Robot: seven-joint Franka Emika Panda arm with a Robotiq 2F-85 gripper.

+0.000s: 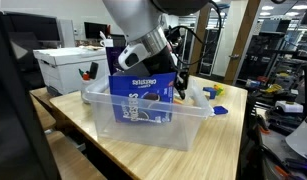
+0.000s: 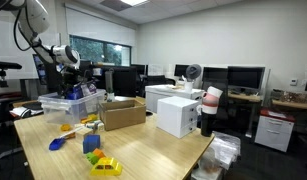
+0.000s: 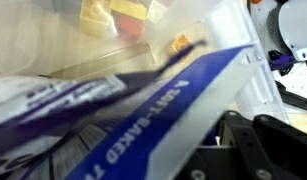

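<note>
A: What stands on the table, left to right?
B: One white box (image 1: 61, 68); one clear bin (image 1: 143, 135); one blue pack (image 1: 143, 98) upright inside it; small toys (image 1: 208, 95) at the bin's right end, too blurred to count.
A: And the claw?
B: One claw (image 1: 161, 68), right at the pack's top edge; gripping or let go, I cannot tell; in the wrist view the pack looms just beside the dark fingers (image 3: 263, 140).
</note>
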